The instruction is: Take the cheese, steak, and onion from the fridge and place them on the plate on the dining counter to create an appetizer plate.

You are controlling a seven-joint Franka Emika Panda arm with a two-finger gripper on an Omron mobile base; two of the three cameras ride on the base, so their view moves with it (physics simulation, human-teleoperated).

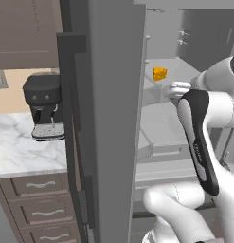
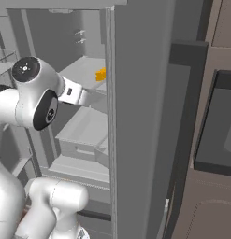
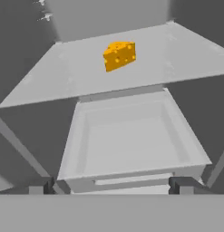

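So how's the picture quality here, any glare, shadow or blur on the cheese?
Hand view: the cheese is sharp, evenly lit, no glare, with barely any shadow on its shelf. Left base view: it's small but clear. Right base view: the fridge door cuts it off.

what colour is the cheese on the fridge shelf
Yellow-orange with small darker holes; the cheese shows best in the hand view.

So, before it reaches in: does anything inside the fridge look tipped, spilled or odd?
Nothing stands out. The cheese sits alone on the fridge shelf, with the drawer below it bare. The open gripper is short of the shelf.
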